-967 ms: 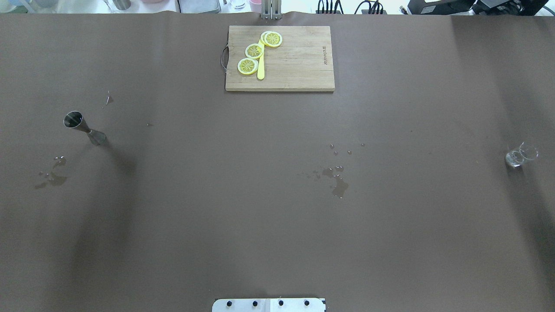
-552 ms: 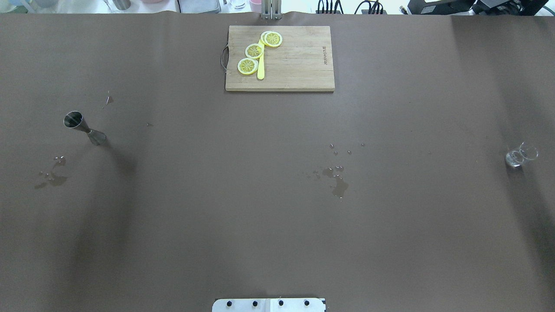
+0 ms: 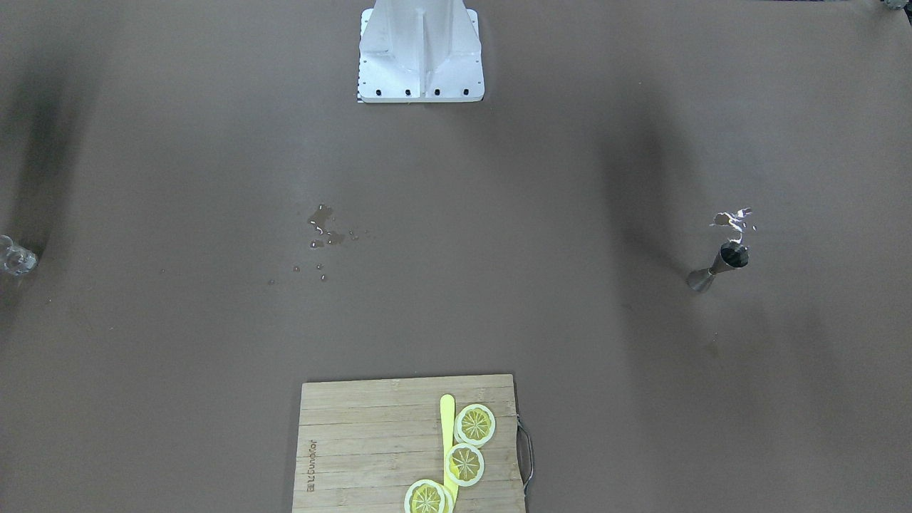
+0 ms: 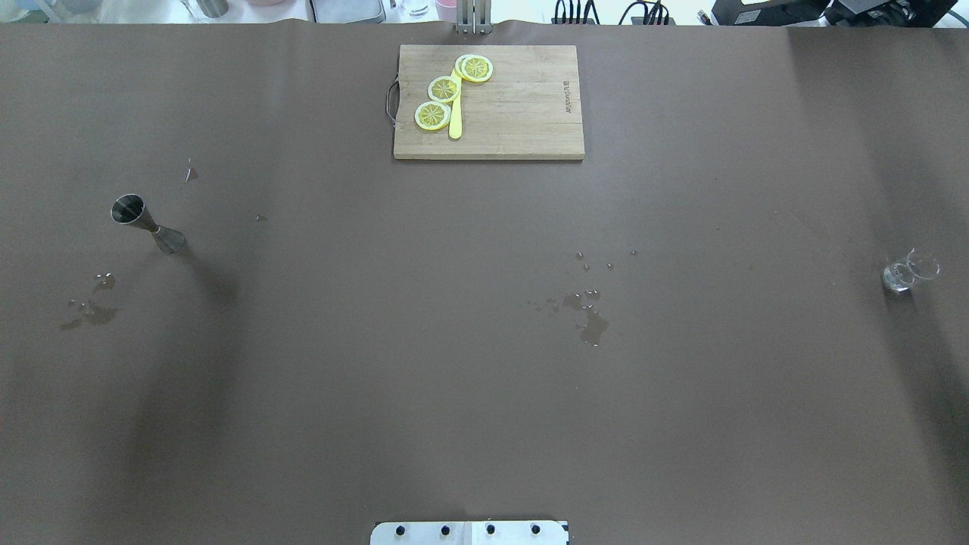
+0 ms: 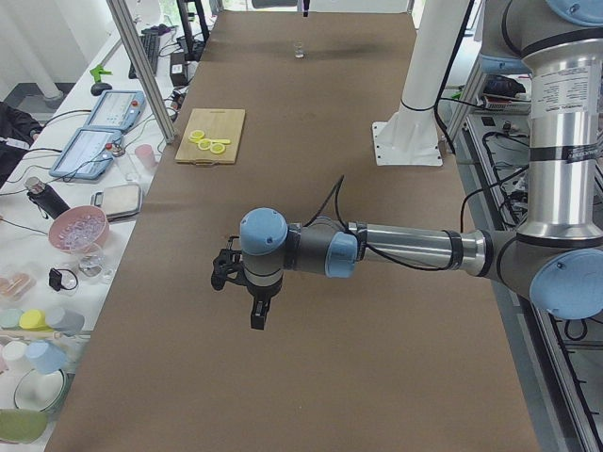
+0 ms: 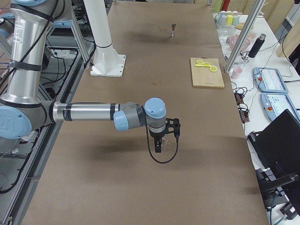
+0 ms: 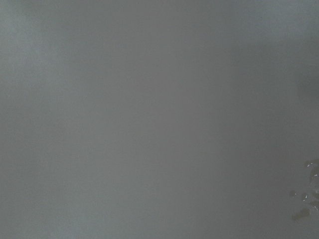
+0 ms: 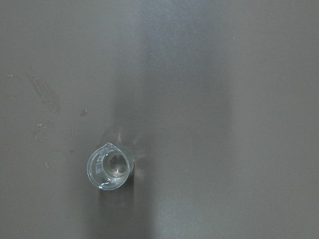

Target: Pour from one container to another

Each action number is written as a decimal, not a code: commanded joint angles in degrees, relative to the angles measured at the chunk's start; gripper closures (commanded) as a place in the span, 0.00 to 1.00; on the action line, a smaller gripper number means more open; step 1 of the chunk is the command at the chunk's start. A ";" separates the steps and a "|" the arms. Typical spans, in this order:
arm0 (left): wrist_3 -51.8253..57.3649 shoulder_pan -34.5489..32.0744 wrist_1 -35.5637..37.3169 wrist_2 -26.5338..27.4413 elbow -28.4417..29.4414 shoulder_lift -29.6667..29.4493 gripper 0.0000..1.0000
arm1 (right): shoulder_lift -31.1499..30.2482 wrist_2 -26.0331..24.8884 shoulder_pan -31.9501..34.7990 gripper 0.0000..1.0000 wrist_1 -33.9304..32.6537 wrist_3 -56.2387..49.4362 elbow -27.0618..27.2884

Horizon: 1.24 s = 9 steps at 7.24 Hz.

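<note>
The steel jigger [image 4: 147, 225] stands upright at the table's left side, and also shows in the front view [image 3: 718, 267]. Far off at the right side stands the clear glass tumbler [image 4: 908, 272]; the right wrist view looks straight down into this glass [image 8: 110, 167]. Neither gripper appears in the overhead or front view. In the side views the left gripper [image 5: 256, 318] hangs above bare table and the right gripper [image 6: 158, 147] hangs over the glass's area. I cannot tell whether either is open or shut.
A wooden cutting board [image 4: 522, 113] with lemon slices [image 4: 443, 89] and a yellow knife lies at the far middle. Water puddles [image 4: 590, 322] mark the centre, and more puddles [image 4: 91, 306] lie near the jigger. The robot's base plate [image 4: 469, 532] is at the near edge.
</note>
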 commanded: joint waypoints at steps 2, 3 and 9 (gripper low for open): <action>-1.93 0.00 -0.17 0.00 -0.16 -0.26 0.02 | -0.37 -0.01 -0.07 0.00 -0.09 0.06 -0.08; -2.03 0.00 -0.08 0.09 -0.25 -0.35 0.02 | -0.54 0.07 0.02 0.00 -0.09 -0.03 -0.08; -12.03 0.00 -1.31 0.18 -1.30 -2.55 0.02 | -0.11 0.34 0.02 0.00 -0.26 -0.03 0.45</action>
